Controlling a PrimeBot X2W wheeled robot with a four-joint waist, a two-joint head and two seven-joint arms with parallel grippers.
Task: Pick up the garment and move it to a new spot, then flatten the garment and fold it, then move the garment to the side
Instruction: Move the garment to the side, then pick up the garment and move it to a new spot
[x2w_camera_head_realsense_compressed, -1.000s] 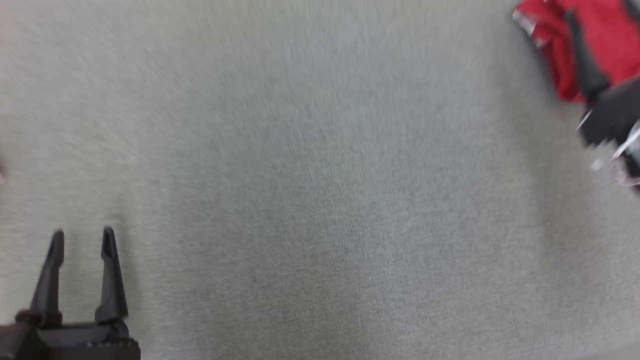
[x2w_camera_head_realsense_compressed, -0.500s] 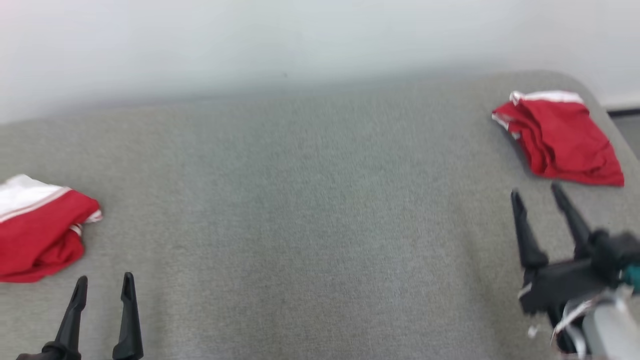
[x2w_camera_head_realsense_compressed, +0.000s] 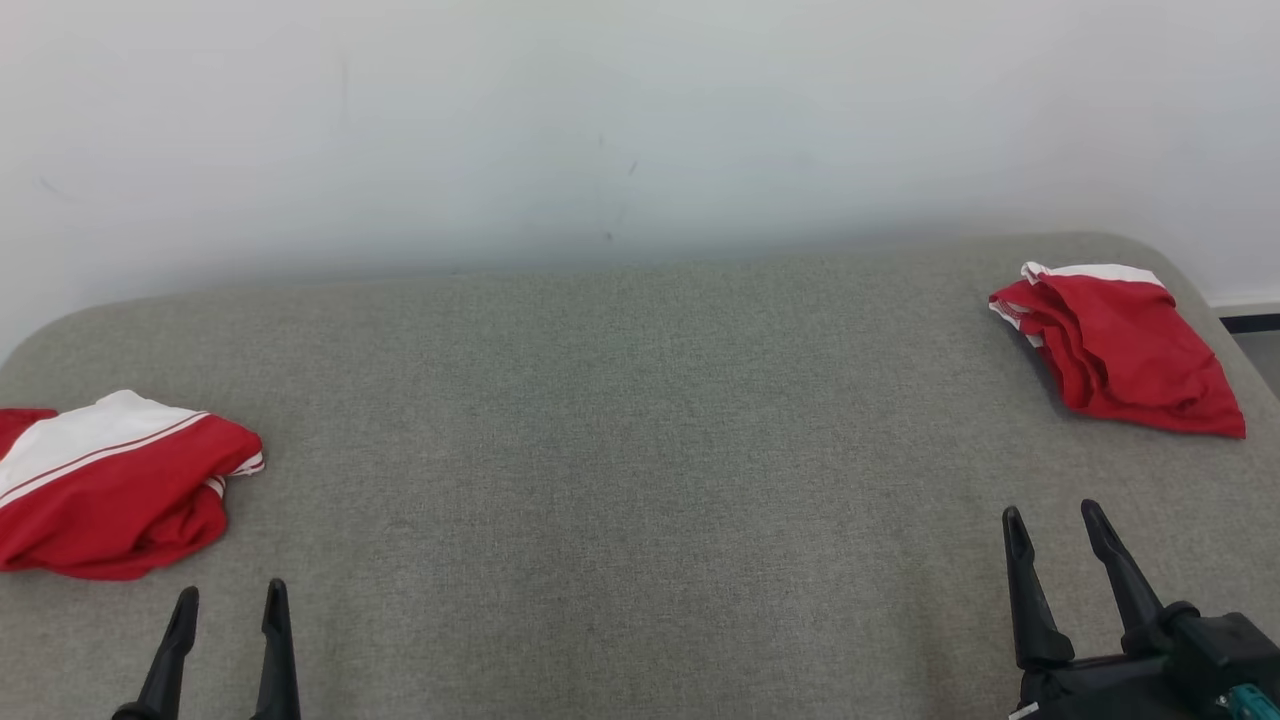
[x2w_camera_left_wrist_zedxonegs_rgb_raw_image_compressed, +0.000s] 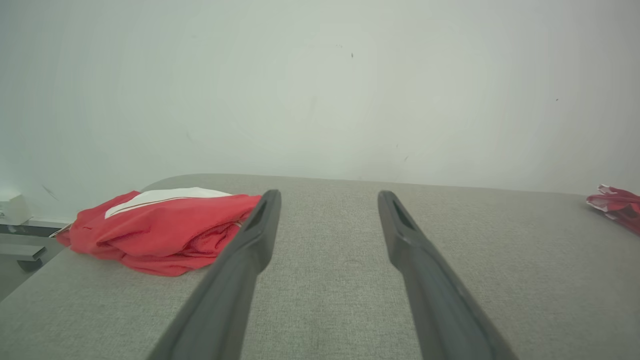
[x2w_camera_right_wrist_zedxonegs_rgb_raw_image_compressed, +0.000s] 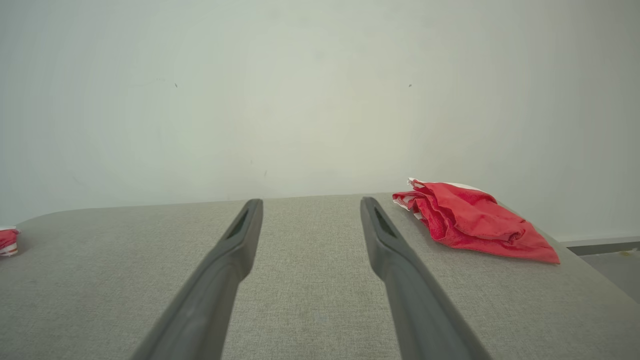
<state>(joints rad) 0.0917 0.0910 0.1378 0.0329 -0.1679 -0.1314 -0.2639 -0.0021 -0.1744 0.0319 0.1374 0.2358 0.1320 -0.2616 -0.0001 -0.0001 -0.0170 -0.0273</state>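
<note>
Camera has lifted; right gripper (x2w_camera_head_realsense_compressed: 1051, 510) now clear of folded garment (x2w_camera_head_realsense_compressed: 1120, 350) at far right edge, apparently set aside. Left gripper (x2w_camera_head_realsense_compressed: 232, 590) near crumpled garment (x2w_camera_head_realsense_compressed: 110, 480), likely next pick. Both jaws spread, empty.

open tabletop (x2w_camera_head_realsense_compressed: 640, 450) centre, left garment (x2w_camera_head_realsense_compressed: 110, 490), right garment (x2w_camera_head_realsense_compressed: 1120, 350) at edges
</note>
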